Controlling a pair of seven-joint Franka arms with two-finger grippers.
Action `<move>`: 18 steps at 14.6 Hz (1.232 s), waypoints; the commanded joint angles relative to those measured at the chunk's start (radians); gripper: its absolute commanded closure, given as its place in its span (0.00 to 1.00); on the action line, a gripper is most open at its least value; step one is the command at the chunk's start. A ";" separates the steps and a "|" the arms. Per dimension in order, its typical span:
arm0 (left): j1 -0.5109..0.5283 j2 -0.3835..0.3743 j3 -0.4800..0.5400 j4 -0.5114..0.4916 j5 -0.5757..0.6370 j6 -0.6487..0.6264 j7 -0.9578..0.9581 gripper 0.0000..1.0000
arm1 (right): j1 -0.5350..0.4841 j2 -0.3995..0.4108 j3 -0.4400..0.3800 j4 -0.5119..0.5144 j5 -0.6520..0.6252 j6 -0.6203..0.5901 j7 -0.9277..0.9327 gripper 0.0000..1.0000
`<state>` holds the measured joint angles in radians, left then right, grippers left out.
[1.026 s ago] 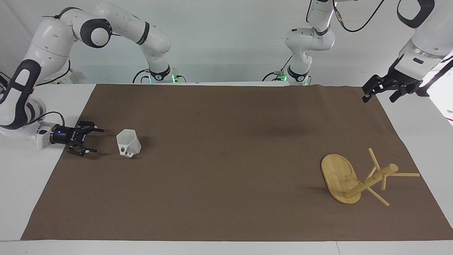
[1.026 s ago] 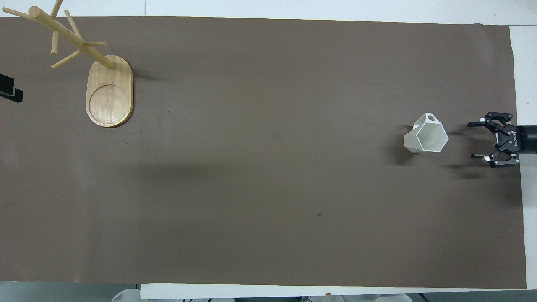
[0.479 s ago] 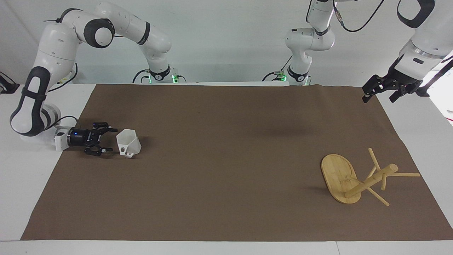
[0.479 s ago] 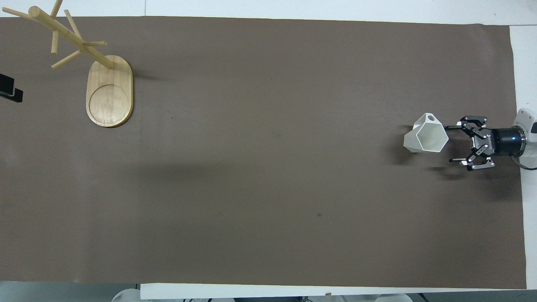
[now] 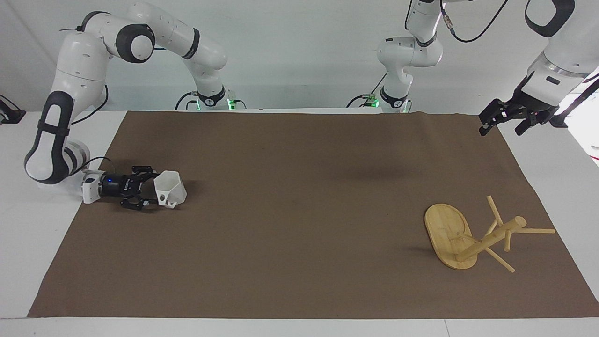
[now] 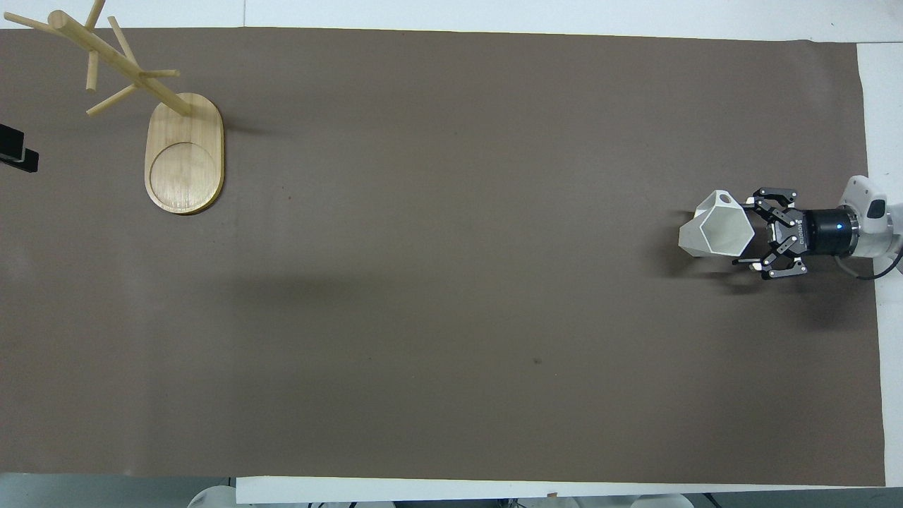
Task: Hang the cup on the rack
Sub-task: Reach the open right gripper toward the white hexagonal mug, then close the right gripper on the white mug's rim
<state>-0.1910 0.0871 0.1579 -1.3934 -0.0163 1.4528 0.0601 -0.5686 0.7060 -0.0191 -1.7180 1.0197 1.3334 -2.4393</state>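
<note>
The white faceted cup (image 5: 169, 188) (image 6: 716, 229) stands on the brown cloth at the right arm's end of the table. My right gripper (image 5: 154, 188) (image 6: 738, 233) lies low and level beside it, open, with one finger on each side of the cup's near wall; I cannot tell if they touch it. The bamboo rack (image 5: 447, 229) (image 6: 185, 152) stands on its oval base toward the left arm's end, its post and pegs bare. My left gripper (image 5: 500, 131) (image 6: 17, 152) waits open in the air over the left arm's end of the cloth.
A brown cloth (image 5: 299, 210) (image 6: 451, 282) covers most of the white table (image 5: 28, 234). Both arm bases stand at the robots' edge of the table.
My right gripper has slid along the cloth toward the cup until its open fingers flank it. The cup, the rack and the left arm have not moved.
</note>
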 commanded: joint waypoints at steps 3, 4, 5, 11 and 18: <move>0.001 -0.030 -0.001 -0.033 0.007 -0.003 -0.002 0.00 | 0.010 -0.034 0.001 -0.046 0.036 0.021 -0.038 0.00; -0.001 -0.029 0.000 -0.033 0.007 -0.003 -0.002 0.00 | 0.012 -0.034 0.001 -0.052 0.036 0.023 -0.046 0.00; 0.001 -0.030 0.000 -0.033 0.007 -0.003 -0.002 0.00 | 0.013 -0.034 0.001 -0.058 0.037 0.027 -0.049 0.00; 0.001 -0.029 0.000 -0.033 0.007 -0.003 -0.002 0.00 | 0.032 -0.040 0.001 -0.083 0.048 0.055 -0.069 0.00; 0.001 -0.029 0.000 -0.033 0.007 -0.003 -0.002 0.00 | 0.061 -0.046 0.001 -0.109 0.049 0.056 -0.081 0.00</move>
<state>-0.1910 0.0871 0.1579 -1.3934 -0.0163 1.4527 0.0601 -0.5220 0.6985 -0.0187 -1.7787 1.0422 1.3615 -2.4895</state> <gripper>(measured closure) 0.000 0.000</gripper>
